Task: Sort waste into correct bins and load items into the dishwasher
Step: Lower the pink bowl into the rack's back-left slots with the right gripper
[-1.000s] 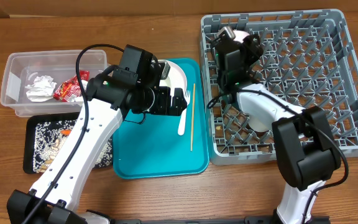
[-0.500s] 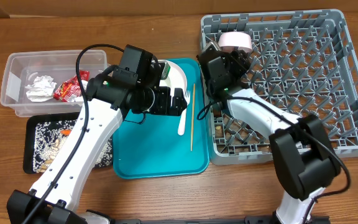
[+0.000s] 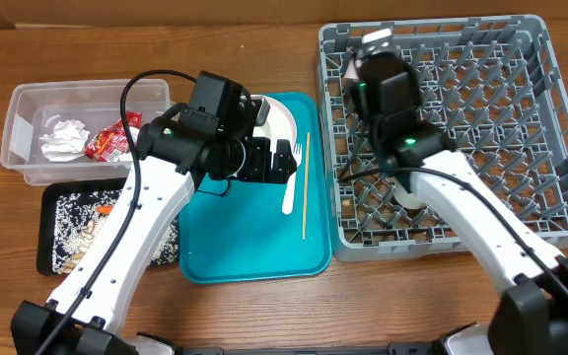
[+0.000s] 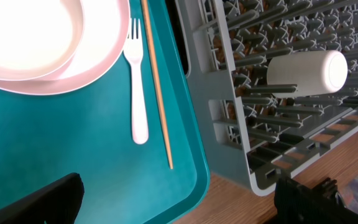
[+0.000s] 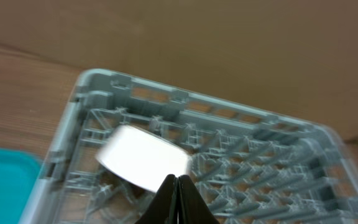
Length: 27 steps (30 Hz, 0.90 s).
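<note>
The grey dish rack (image 3: pixel 481 128) stands at the right. A white bowl (image 5: pixel 143 158) lies in its far left corner, just beyond my right gripper (image 5: pixel 178 182), which is shut on nothing. A white cup (image 4: pixel 306 71) lies on its side among the pegs. The round pale plate (image 3: pixel 282 118), the white fork (image 3: pixel 291 187) and the wooden chopstick (image 3: pixel 305 187) lie on the teal tray (image 3: pixel 254 247). Above that tray my left gripper (image 4: pixel 176 208) hangs wide open and empty, near the plate's edge.
At the left a clear tub (image 3: pixel 23 108) holds a crumpled napkin (image 3: pixel 62 138) and a red wrapper (image 3: pixel 111 143). A black tray (image 3: pixel 57 251) in front of it holds pale food scraps. Bare wooden table runs along the front edge.
My right gripper has let go of the white bowl in the rack's far left corner, drawn back over the rack and shut. The left arm has not moved.
</note>
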Each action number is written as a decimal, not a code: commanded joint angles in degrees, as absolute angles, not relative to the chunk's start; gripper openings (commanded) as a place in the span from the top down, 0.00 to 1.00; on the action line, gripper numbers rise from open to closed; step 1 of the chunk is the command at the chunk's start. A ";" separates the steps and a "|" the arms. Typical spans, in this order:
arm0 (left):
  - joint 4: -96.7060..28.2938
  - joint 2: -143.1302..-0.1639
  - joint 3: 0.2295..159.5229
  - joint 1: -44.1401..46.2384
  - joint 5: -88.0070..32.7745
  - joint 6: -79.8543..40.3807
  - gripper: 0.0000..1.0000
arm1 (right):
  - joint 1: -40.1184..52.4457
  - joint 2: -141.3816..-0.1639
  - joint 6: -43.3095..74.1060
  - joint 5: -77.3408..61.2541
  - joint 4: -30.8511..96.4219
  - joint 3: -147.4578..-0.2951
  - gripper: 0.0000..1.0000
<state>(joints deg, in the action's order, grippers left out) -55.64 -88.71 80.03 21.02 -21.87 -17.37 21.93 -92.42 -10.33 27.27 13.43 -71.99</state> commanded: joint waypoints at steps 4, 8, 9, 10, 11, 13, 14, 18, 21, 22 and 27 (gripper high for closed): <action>-55.44 -87.26 81.49 21.04 -21.65 -16.71 0.00 | 11.51 -90.72 -3.81 -7.25 19.29 -76.29 0.96; -55.44 -87.26 81.49 21.04 -21.67 -16.71 0.00 | 6.17 -90.72 0.27 -13.10 19.49 -76.86 0.96; -55.44 -87.26 81.49 21.04 -21.65 -16.71 0.00 | 5.41 -90.72 0.23 -13.93 19.66 -76.86 0.96; -55.44 -87.24 81.49 21.04 -21.65 -16.71 0.00 | 4.86 -90.72 0.14 -14.63 19.64 -76.86 0.96; -55.42 -87.26 81.49 21.04 -21.65 -16.71 0.00 | 4.49 -90.72 -0.16 -15.46 19.40 -76.86 0.96; -55.42 -87.24 81.49 21.04 -21.67 -16.71 0.00 | 4.25 -90.76 -0.16 -16.97 18.20 -76.86 0.96; -55.42 -87.24 81.49 21.04 -21.65 -16.71 0.00 | 4.25 -90.85 -0.16 -17.63 17.21 -76.86 0.96; -55.42 -87.26 81.49 21.04 -21.65 -16.71 0.00 | 4.58 -92.38 -0.12 -18.31 14.52 -76.86 0.96; -55.44 -87.26 81.49 21.04 -21.65 -16.71 0.00 | 4.58 -94.94 0.12 -18.09 12.43 -76.86 0.96; -55.42 -87.26 81.49 21.04 -21.65 -16.71 0.00 | 4.58 -96.23 0.16 -18.09 11.42 -76.86 0.96; -55.44 -87.26 81.49 21.04 -21.65 -16.71 0.00 | 4.47 -102.98 2.50 -18.13 4.80 -76.86 0.96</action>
<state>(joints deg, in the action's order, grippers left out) -55.64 -88.71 80.03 21.02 -21.87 -17.37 4.27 -99.90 0.75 -17.58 6.15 -75.59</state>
